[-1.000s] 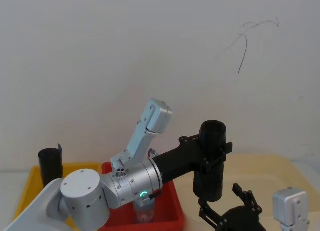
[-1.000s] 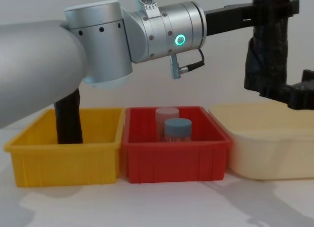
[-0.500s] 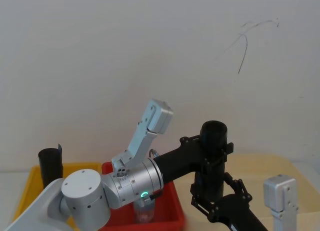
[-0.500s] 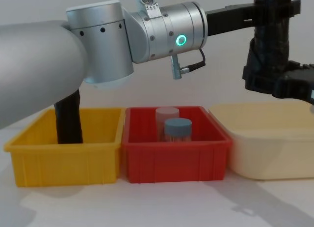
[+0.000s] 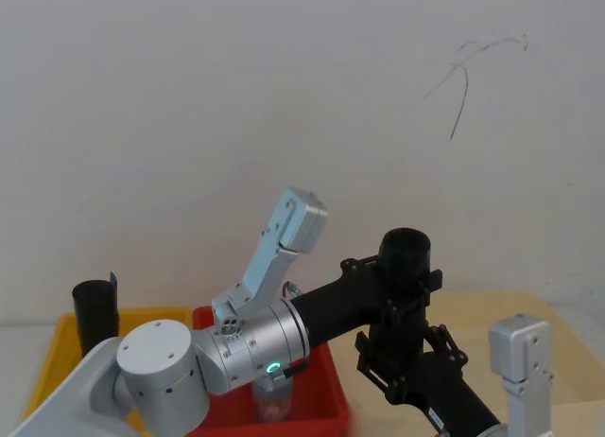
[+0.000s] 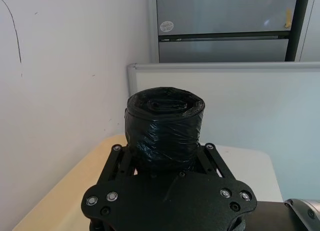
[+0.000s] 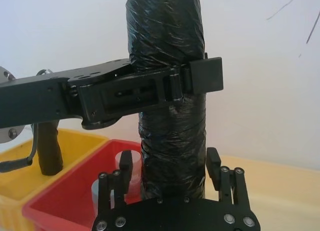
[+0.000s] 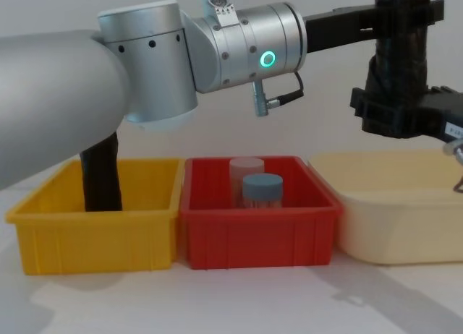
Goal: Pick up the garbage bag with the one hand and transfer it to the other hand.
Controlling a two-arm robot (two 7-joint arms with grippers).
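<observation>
**Garbage bag (image 5: 405,257): lifted, handover part-made.**
Location: upright in the air above the left end of the cream tub (image 8: 398,225), toward the right edge of the tabletop (image 8: 217,298). Left gripper (image 7: 170,86): clamped across the roll's upper half and carrying it. Right gripper (image 7: 170,166): at the roll's lower part, fingers (image 7: 125,166) parted, one either side, gripping nothing. Done: pick-up. Outstanding, as judged: right closes, left lets go and backs off. Clearance: open air above the roll and toward the wall; tub rim below, apart from the right gripper. Red bin (image 8: 260,233) with jars (image 8: 262,189) just beside the tub. Second roll (image 8: 101,175) in the yellow bin (image 8: 94,240) well apart, near the tabletop's left edge.
</observation>
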